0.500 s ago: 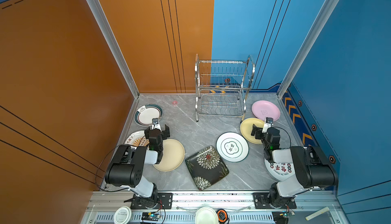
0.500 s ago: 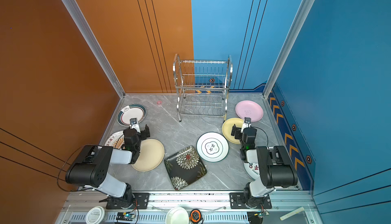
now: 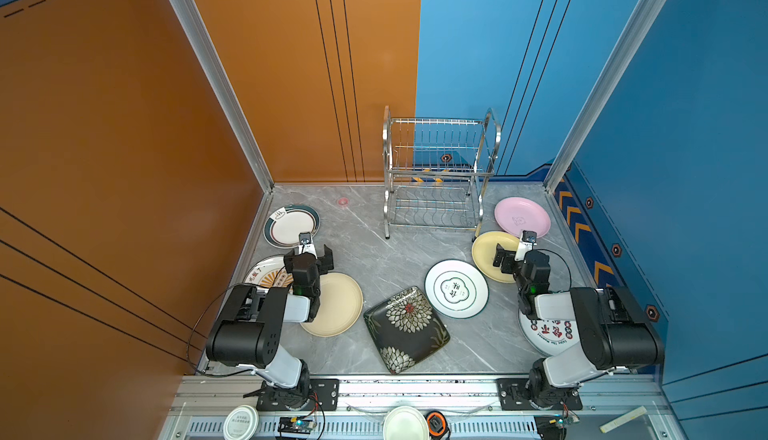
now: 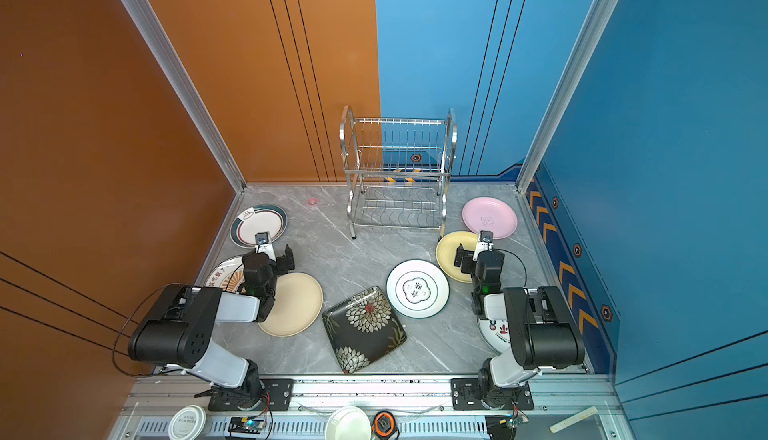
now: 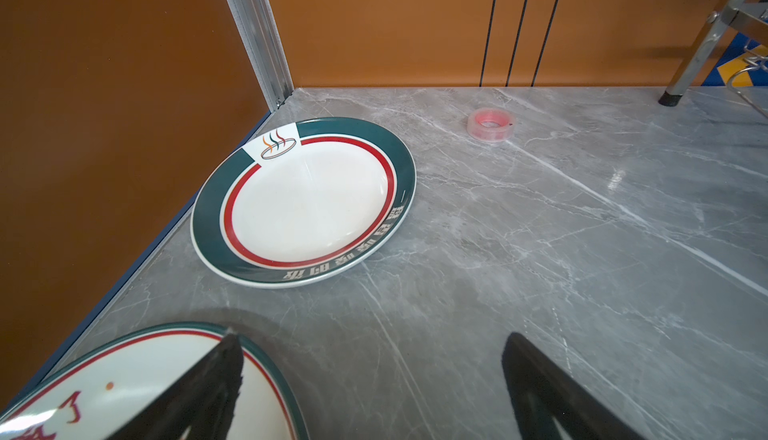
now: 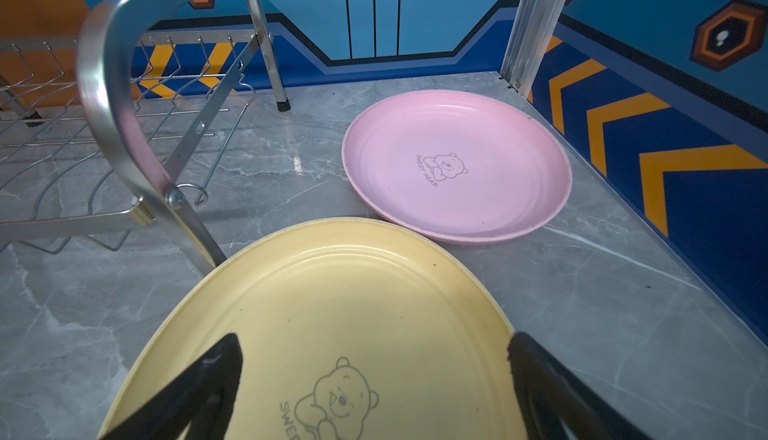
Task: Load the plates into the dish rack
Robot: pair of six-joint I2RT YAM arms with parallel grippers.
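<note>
The dish rack (image 3: 436, 172) (image 4: 397, 172) is standing at 12 o'clock on the table (image 3: 374, 251), close to the back wall. The pink plate (image 3: 521, 217) (image 6: 457, 168) is lying at 2 o'clock. The yellow plate (image 3: 486, 259) (image 6: 332, 292) is sitting just beside it toward 3 o'clock, its rim reaching the rack's near right foot. The green-rimmed plate (image 3: 456, 288) is lying just right of the middle. The red-lettered plate (image 3: 548, 334) at 4 o'clock is showing only partly from under the right arm. The square black plate (image 3: 405, 330) is resting at 6 o'clock and the cream plate (image 3: 336, 305) at 8 o'clock. The sunburst plate (image 3: 266, 273) (image 5: 124, 384) at 9 o'clock is partly hidden by the left arm. The teal-rimmed plate (image 3: 291, 226) (image 5: 307, 201) is sitting at 10 o'clock. All eight are lying flat on the table. A roll of tape (image 3: 343, 201) (image 5: 490, 124) is lying at 11 o'clock.

The left gripper (image 3: 308, 256) (image 5: 372, 338) is hovering at 9 o'clock and pointing toward 12 o'clock. Its fingers (image 5: 216, 375) are standing wide apart and holding nothing, one of them over the sunburst plate's rim. The right gripper (image 3: 513, 253) (image 6: 372, 337) is hovering over the yellow plate and also pointing toward 12 o'clock. Its fingers (image 6: 208, 375) are spread wide and gripping nothing.
</note>
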